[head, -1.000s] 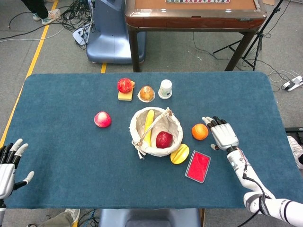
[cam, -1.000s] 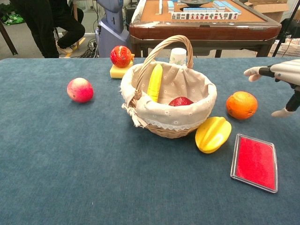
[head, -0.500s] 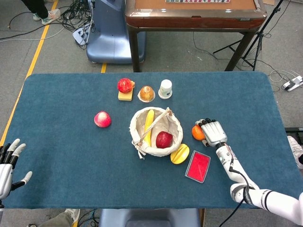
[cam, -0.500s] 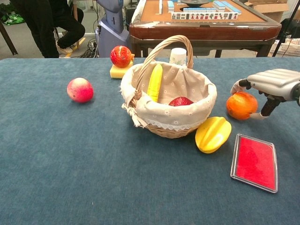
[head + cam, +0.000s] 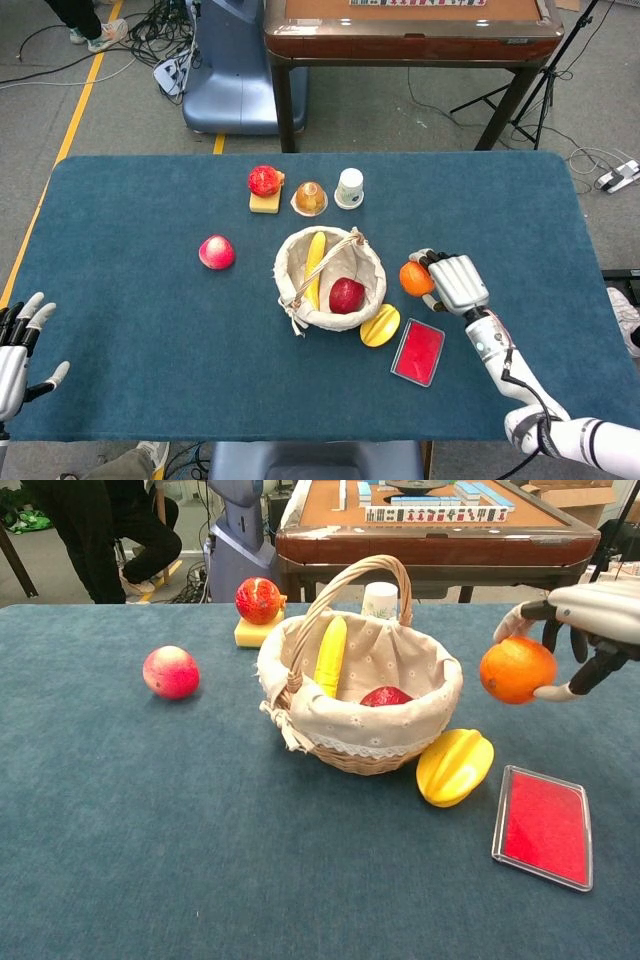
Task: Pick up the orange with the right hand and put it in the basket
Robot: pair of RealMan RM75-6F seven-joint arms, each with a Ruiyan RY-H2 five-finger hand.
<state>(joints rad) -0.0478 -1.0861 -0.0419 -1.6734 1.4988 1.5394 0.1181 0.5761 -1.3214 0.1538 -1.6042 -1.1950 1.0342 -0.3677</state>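
My right hand [image 5: 457,283] [image 5: 582,630] grips the orange [image 5: 415,278] [image 5: 516,669] and holds it off the blue table, just right of the wicker basket [image 5: 296,262] [image 5: 420,708]. The basket has a cloth lining and a raised handle, and holds a yellow banana [image 5: 330,655] and a red apple [image 5: 346,295] [image 5: 385,696]. My left hand [image 5: 20,345] rests open at the table's near left corner, far from everything.
A yellow starfruit [image 5: 380,325] [image 5: 454,766] and a red flat box [image 5: 419,352] [image 5: 541,825] lie in front of the basket's right side. A peach [image 5: 216,252] [image 5: 170,672] lies to the left. Behind stand a red fruit on a yellow block [image 5: 265,187], a jelly cup [image 5: 310,198] and a white cup [image 5: 349,188].
My right hand moved left to the orange, closed around it and lifted it off the table. The left hand has stayed put.
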